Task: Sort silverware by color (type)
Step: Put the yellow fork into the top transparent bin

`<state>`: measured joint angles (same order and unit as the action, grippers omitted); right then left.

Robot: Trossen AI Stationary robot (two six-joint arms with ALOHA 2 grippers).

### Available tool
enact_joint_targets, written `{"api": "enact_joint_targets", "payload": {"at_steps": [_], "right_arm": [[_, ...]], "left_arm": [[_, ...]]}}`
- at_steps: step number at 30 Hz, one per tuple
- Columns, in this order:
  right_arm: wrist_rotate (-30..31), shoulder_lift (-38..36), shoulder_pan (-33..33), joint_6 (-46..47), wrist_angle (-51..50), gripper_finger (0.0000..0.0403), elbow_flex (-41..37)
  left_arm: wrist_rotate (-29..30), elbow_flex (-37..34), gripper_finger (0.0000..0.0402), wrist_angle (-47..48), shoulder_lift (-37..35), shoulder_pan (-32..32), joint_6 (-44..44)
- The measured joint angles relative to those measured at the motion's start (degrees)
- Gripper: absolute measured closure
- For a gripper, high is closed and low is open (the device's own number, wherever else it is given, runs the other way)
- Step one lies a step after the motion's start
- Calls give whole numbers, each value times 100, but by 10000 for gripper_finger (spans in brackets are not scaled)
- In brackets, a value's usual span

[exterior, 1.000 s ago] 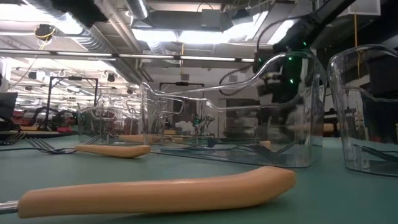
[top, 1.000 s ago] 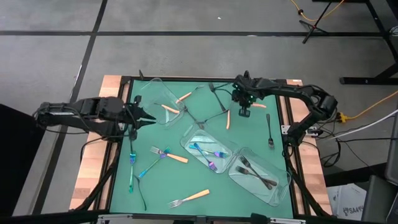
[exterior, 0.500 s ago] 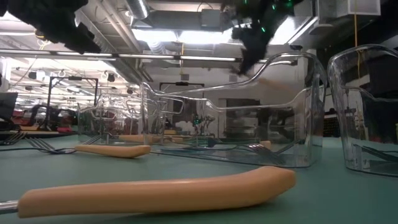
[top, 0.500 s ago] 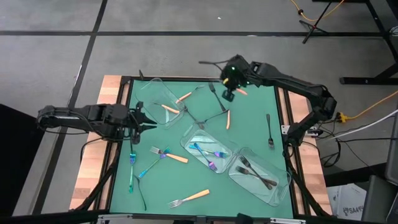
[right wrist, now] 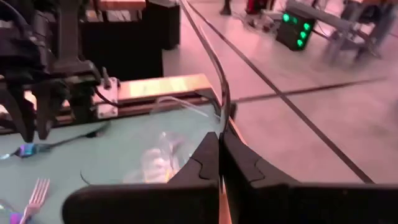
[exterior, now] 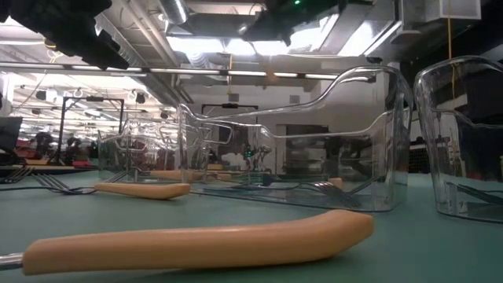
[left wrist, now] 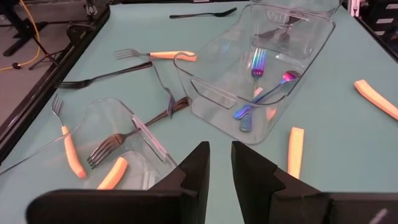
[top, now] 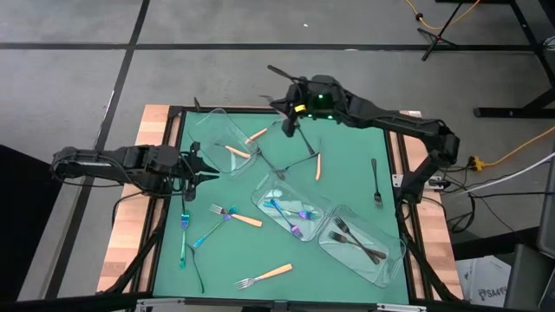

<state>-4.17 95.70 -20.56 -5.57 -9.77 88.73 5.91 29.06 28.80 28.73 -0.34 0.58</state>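
My right gripper [top: 295, 111] hangs high over the table's far edge, shut on an orange-handled fork [top: 279, 82] whose dark metal head sticks out toward the far left. My left gripper [top: 205, 167] hovers at the left side with a narrow gap between its fingers [left wrist: 221, 168] and nothing in it. A clear tray [top: 224, 139] at the far left holds orange-handled forks. The middle tray [top: 290, 212] holds iridescent pieces, and the near-right tray [top: 360, 244] holds dark forks. Other silverware lies loose on the green mat. My right gripper pinches the fork's orange handle [right wrist: 222, 194] between its two fingers. The metal stem [right wrist: 219, 81] runs out from the top of the gripper toward the far left, across the fingers. The fork is lifted clear of the table and points toward the table's left.
Loose on the mat lie orange-handled forks [top: 264, 275] [top: 236, 215], an orange piece [top: 318, 166], iridescent pieces [top: 185, 230] [top: 208, 232], a dark fork [top: 375, 182] at the right, and dark forks [top: 295, 160] between the trays. The wooden table frame [top: 143, 191] borders the mat.
My right gripper has risen with the fork and swung toward the table's left along the far edge, tipping from pointing steeply down to nearly level. The fork has gone up with it, clear of the mat. My left gripper has sunk a little.
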Motion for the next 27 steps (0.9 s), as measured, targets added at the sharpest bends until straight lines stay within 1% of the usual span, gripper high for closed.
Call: {"api": "enact_joint_targets", "payload": {"at_steps": [5,12,17,19,23,27], "right_arm": [[-349,469,-4,97,972,403,-2],[-576,1120,-4,264,2041,403,-2],[-831,1481,-4,469,2515,403,-2],[-853,1539,-4,539,2523,403,-2],[-884,1589,-4,549,2487,403,-2],[-895,1589,-4,552,2478,403,-2]], "left_arm": [[-20,0,340,-9,1,-2,0],[-24,-2,340,-22,0,0,0],[24,-1,340,-22,0,-2,1],[207,-2,340,-22,2,-1,2],[779,-2,340,-62,17,0,4],[1288,-2,340,-406,17,-2,9]]}}
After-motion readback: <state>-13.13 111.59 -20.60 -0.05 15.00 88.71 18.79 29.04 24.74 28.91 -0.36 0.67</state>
